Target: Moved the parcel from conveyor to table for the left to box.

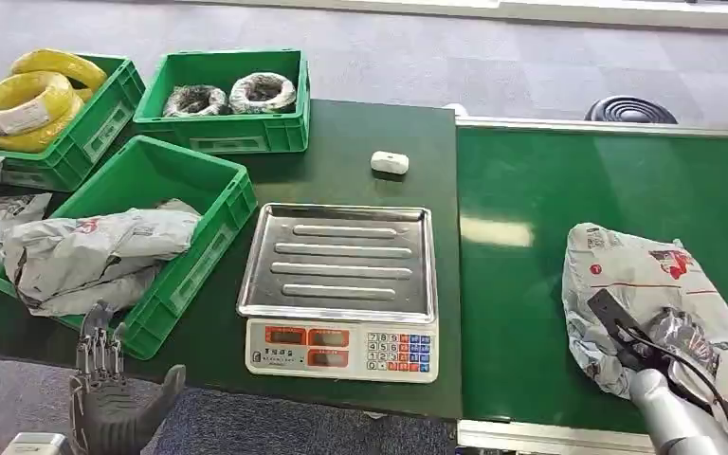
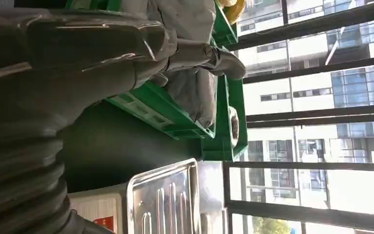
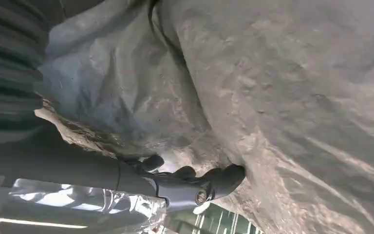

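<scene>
A crumpled grey plastic parcel (image 1: 645, 280) with red markings lies on the green conveyor belt (image 1: 521, 246) at the right. My right hand (image 1: 637, 349) is on its near side, dark fingers open against the plastic. The right wrist view shows those fingertips (image 3: 224, 176) against the parcel (image 3: 297, 97). My left hand (image 1: 104, 398) hovers at the lower left, off the table's front edge, with its fingers spread upward and nothing in them. In the left wrist view the left hand (image 2: 78, 53) is held near the green crate (image 2: 165, 112).
On the dark green table (image 1: 370, 133) stand a weighing scale with a steel tray (image 1: 341, 261), a small white object (image 1: 390, 162), and a green crate (image 1: 218, 204) holding grey parcels. Crates of yellow coils (image 1: 104, 118) and wire coils (image 1: 232, 133) stand behind it.
</scene>
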